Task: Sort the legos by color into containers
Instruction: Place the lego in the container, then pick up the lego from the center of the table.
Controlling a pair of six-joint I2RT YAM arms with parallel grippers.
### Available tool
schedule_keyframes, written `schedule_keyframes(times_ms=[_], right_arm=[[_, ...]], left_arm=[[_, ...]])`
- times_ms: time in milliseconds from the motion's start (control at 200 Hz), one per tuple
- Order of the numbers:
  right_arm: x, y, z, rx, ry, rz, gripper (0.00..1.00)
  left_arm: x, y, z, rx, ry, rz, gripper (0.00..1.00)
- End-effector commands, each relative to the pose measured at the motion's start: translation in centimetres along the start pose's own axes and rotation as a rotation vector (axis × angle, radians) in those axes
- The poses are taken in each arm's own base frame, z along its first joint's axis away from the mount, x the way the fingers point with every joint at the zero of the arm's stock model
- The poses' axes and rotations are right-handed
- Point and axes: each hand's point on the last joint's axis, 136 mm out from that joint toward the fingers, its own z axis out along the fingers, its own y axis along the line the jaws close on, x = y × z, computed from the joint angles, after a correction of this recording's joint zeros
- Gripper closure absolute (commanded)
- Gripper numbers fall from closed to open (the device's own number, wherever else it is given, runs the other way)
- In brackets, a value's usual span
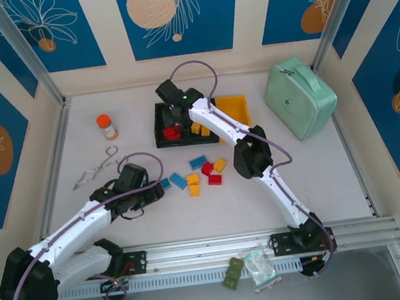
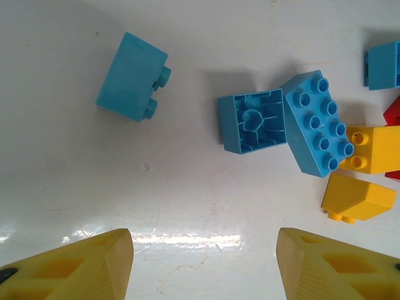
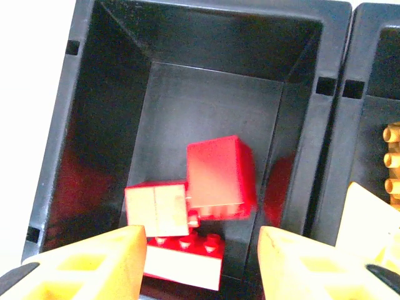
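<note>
Top external view: on the metal rail at the near edge of the table [image 1: 318, 180], a small green packet [image 1: 234, 272] and a clear packet [image 1: 259, 268] lie side by side between the arms' bases. Farther in and left of the middle, the left gripper [image 2: 203, 250] hangs low over the table top, its jaws apart with nothing between them. The loose bricks [image 1: 199, 173] lie in a cluster near the table's middle, just right of that gripper. Ahead of its fingers [image 2: 94, 262], the left wrist view shows 1 blue brick [image 2: 131, 78] on its side, alone. To the right, apart from it, a hollow-side-up blue brick [image 2: 253, 122] touches an 8-stud blue brick [image 2: 315, 122]. 2 yellow bricks [image 2: 369, 150] lie against that one's right side. Metal tongs [image 1: 96, 168] lie toward the left edge. Beyond the cluster stands the row of bins [image 1: 159, 125], 2 black and then a yellow bin [image 1: 233, 107] at the right end. The right gripper [image 3: 203, 250] hovers over the left black bin [image 3: 106, 94], jaws apart and empty, with 3 red bricks [image 3: 219, 178] on the bin's floor below. The neighbouring black bin [image 3: 375, 112] holds yellow-orange bricks [image 3: 392, 156]. An orange-capped bottle [image 1: 106, 126] stands upright toward the far-left corner. A mint-green case [image 1: 300, 96] sits toward the far-right corner.
</note>
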Motion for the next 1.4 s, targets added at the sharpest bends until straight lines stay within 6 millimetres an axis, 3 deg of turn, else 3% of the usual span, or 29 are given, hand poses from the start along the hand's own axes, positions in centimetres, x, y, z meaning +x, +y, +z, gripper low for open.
schedule_keyframes(times_ms=[0, 145, 350, 640, 865, 1115, 1396], right_arm=[[-0.4, 0.3, -1.7, 0.015, -0.019, -0.022, 0.49], [-0.1, 0.4, -4.6, -0.001, -0.05, -0.042, 0.49], [2.2, -0.9, -9.5, -0.059, -0.103, -0.04, 0.48], [9.8, -6.7, -12.2, -0.091, -0.039, 0.016, 0.4], [15.2, -12.9, -12.2, -0.019, 0.032, 0.086, 0.37], [18.7, -18.0, -11.1, 0.055, 0.098, 0.147, 0.36], [20.2, -19.3, -8.1, 0.019, 0.182, 0.181, 0.36]], left_arm=[[-0.2, -0.5, 0.1, 0.025, 0.003, -0.017, 0.38], [-0.8, -1.9, -0.1, 0.076, -0.008, 0.019, 0.38], [-1.3, -4.7, -0.3, 0.174, 0.004, 0.092, 0.38], [-0.9, -9.9, 0.1, 0.338, 0.02, 0.19, 0.36], [0.3, -14.1, 1.3, 0.421, 0.071, 0.258, 0.36], [1.6, -17.3, 2.6, 0.464, 0.127, 0.32, 0.36], [2.3, -18.3, 3.5, 0.454, 0.151, 0.343, 0.36]])
